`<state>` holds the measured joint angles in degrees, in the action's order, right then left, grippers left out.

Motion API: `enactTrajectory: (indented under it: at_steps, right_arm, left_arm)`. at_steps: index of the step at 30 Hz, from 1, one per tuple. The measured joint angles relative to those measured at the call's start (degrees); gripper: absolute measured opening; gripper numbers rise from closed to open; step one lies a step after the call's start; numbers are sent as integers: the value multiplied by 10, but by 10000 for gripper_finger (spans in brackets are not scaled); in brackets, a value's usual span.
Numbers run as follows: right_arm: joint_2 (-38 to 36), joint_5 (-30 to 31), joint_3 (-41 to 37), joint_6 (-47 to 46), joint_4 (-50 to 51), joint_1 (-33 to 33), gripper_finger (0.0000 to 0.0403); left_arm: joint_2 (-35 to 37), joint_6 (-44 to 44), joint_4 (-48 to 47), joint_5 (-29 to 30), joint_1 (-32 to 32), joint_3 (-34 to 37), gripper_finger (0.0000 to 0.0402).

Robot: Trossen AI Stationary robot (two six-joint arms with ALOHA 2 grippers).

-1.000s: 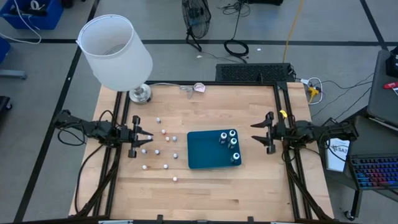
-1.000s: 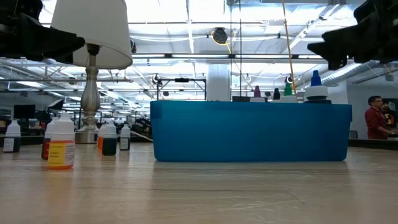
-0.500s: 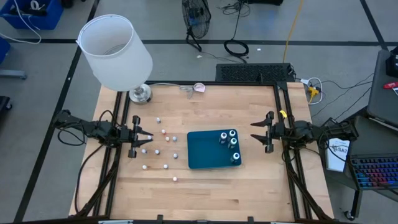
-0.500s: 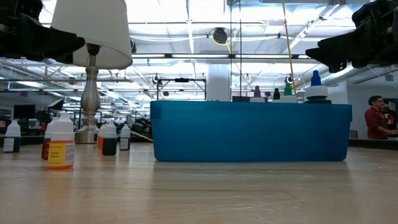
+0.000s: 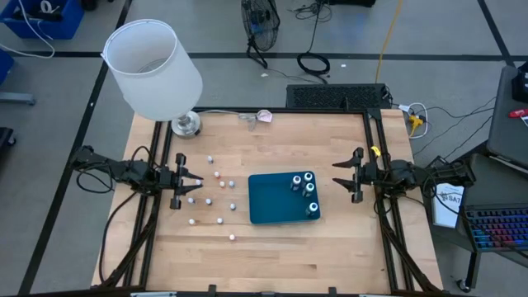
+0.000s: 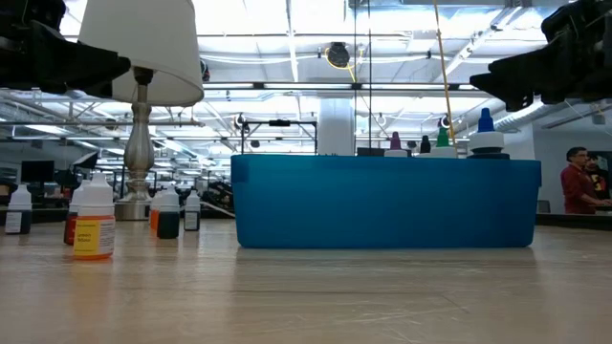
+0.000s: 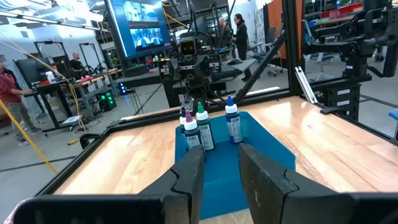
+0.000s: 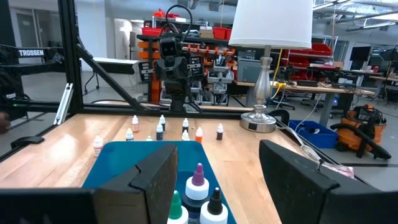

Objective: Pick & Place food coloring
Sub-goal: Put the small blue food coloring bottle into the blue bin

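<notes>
Nothing on the table is shifting between the earlier pictures and this one; only the right gripper point(image 5: 345, 176) is sitting very slightly differently than a second ago, and both arms are hanging clear of the wood. Its fingers are spread wide, empty, pointing at the blue tray point(image 5: 268, 210) from just beside it, probably because it is serving the tray side. Four bottles point(image 5: 303, 189) are standing upright in the tray's end nearest that gripper, so part of the food coloring is already sitting where it belongs. The left gripper point(image 5: 191, 182) is hovering over the loose bottles point(image 5: 217, 198) scattered on bare wood between it and the tray, fingers a little apart and holding nothing, likely lining up a pick. A wooden table point(image 5: 272, 256) is carrying everything, with a white-shaded lamp point(image 5: 153, 68) at its far left corner. Beyond is a workshop with benches, screens and people standing well back.
</notes>
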<state>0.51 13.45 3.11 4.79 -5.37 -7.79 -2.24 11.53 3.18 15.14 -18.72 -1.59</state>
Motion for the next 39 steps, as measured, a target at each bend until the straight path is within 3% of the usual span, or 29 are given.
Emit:
enactTrajectory:
  at_steps: [12,21,27,36,39]
  right_arm:
    - [0,0,0,0,0,0,212]
    - [0,0,0,0,0,0,212]
    - [0,0,-1,0,0,0,212]
    - [1,0,-1,0,0,0,212]
    - [1,0,-1,0,0,0,212]
  left_arm:
    - [0,-18,1,0,0,0,106]
    - [0,-114,98,0,0,0,106]
    - [0,-145,116,44,0,0,106]
    - [0,-140,103,50,0,0,106]
    - [0,-181,104,91,0,0,106]
